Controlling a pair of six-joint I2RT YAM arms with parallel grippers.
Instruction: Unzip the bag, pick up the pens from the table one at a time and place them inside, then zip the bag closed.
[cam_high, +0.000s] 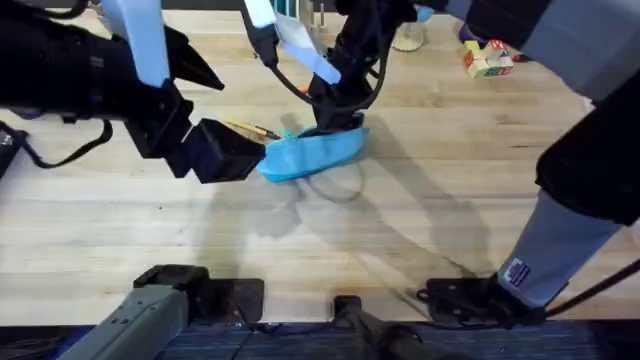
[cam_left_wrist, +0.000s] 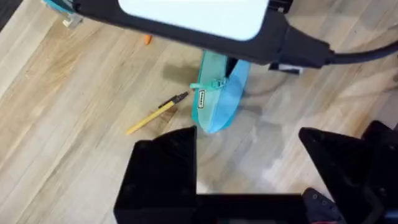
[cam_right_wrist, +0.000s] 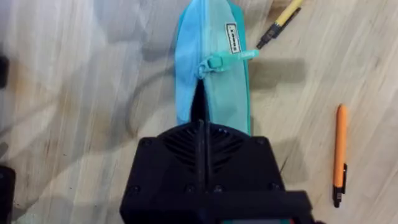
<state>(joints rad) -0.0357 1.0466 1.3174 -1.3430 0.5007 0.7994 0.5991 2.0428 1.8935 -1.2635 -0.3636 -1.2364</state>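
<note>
The right jaws are shut and empty at the open mouth of the turquoise bag (cam_right_wrist: 211, 74) near the middle of the desk; the left jaws (cam_left_wrist: 249, 174) are held apart beside it, the yellow pen (cam_left_wrist: 155, 115) alongside, the orange pen (cam_right_wrist: 339, 152) nearby

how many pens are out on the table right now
2. The yellow pen lies on the table beside the bag, near its zip pull. The orange pen lies farther off on the same side. Neither is in the bag.
</note>
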